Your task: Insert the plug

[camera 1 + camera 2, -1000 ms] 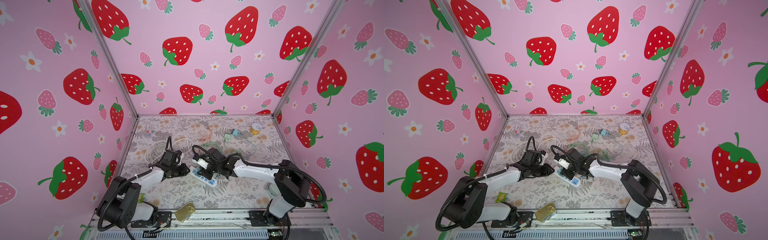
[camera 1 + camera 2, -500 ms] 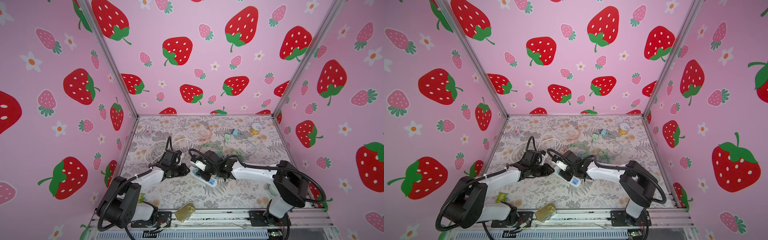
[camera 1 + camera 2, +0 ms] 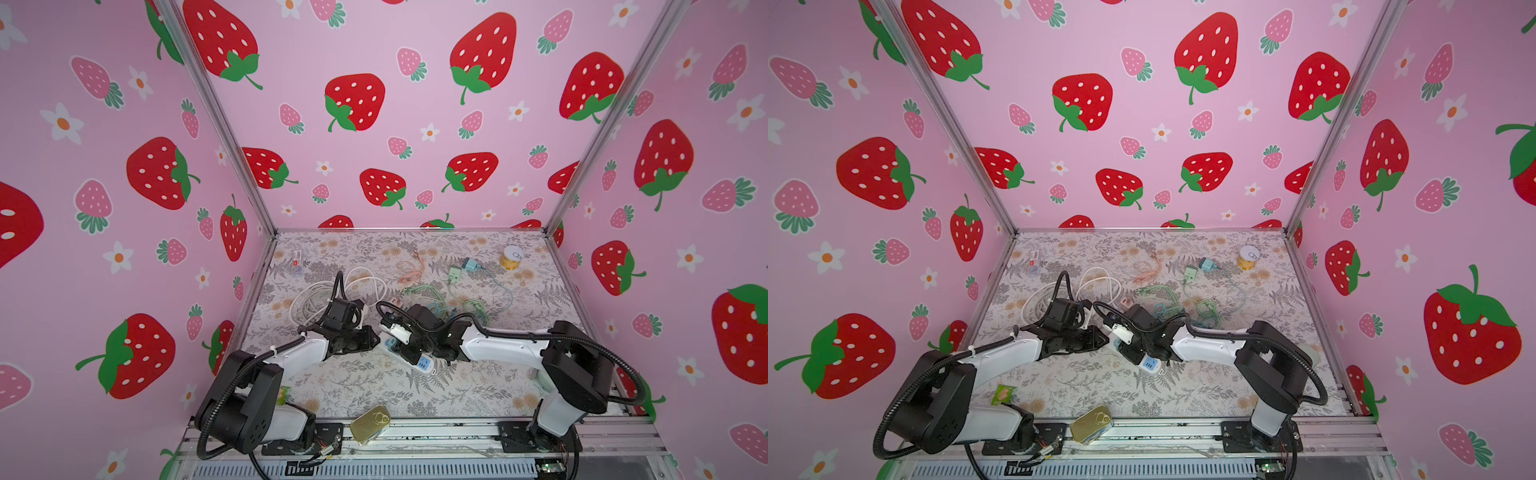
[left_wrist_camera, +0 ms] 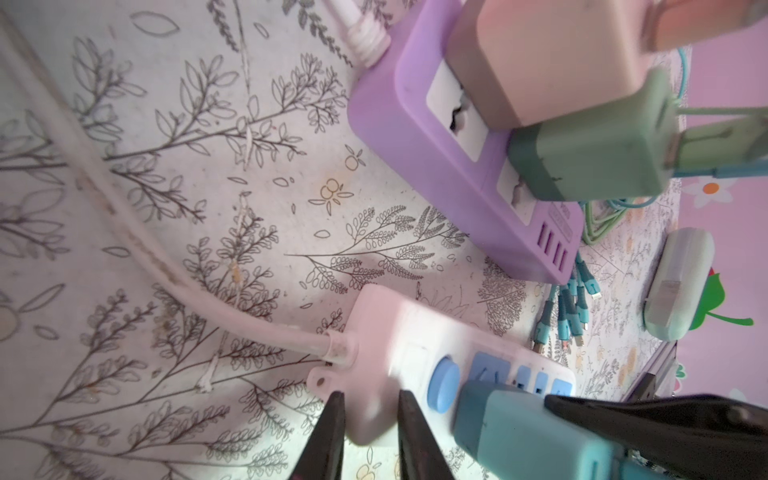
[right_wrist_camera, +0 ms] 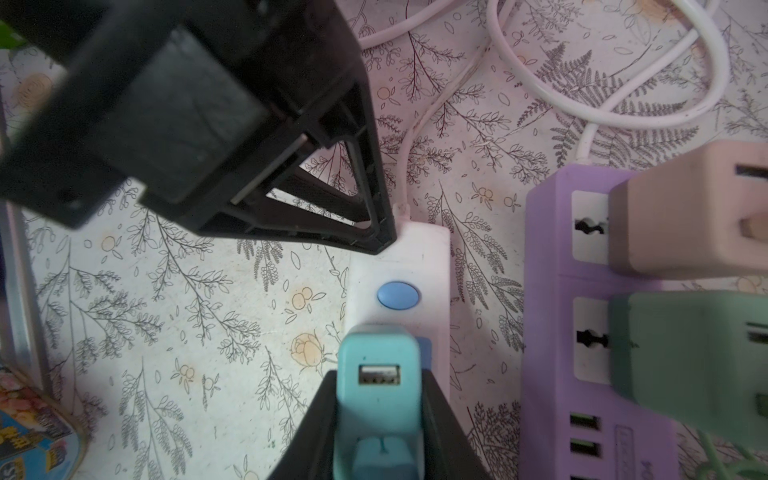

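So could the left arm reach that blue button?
Likely yes: the blue button lies bare beside the left gripper, short of the teal charger held by the right gripper. The left must first release the white power strip.

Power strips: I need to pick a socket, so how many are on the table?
2. The white strip, gripped at its cord end by the left gripper, and the purple strip lying right beside it. Others may be hidden from view.
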Motion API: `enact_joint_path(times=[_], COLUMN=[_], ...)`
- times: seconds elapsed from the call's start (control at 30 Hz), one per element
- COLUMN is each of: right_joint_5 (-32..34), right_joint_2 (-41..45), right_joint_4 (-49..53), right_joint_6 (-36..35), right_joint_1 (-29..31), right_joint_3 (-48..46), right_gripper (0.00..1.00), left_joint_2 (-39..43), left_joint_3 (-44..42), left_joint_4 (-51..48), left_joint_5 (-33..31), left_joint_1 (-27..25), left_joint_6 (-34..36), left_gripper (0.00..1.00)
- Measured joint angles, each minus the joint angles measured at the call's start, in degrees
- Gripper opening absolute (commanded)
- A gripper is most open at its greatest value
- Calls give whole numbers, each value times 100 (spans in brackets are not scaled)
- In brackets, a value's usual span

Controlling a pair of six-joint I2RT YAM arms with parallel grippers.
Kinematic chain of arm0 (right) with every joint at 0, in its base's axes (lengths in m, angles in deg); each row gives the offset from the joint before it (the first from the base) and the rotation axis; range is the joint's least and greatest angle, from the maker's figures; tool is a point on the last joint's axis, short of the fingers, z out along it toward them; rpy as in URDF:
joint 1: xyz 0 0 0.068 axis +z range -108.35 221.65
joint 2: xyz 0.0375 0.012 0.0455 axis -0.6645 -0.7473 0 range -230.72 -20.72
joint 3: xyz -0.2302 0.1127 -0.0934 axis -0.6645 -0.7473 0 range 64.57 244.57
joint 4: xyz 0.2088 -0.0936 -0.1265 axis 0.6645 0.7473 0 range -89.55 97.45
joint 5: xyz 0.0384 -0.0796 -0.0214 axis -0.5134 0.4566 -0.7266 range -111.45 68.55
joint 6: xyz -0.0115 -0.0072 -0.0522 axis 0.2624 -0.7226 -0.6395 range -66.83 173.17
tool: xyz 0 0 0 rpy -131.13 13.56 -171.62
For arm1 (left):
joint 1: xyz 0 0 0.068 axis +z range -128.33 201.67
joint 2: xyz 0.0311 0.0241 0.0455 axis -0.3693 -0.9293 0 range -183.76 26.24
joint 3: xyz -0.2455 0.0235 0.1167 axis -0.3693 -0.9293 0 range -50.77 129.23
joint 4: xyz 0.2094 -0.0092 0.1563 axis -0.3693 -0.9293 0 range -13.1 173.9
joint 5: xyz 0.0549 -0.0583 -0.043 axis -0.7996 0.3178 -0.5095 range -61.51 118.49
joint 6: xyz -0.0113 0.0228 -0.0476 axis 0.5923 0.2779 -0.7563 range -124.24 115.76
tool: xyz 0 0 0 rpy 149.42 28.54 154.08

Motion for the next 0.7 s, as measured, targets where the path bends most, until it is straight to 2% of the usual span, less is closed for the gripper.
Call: enact_joint_path(times=[0.7], right_joint_5=[457], right_joint_2=[136], right_joint_4=[-1040], right_joint_6=[278], right_joint_1=[229], right_joint_3=[-636], right_gripper=[5], left_joint_2=[0], left_joint_3=[0], left_joint_4=[20], left_joint_5=[-37], left_joint_1=[7], left_joint_6=[-11], left_gripper=[25])
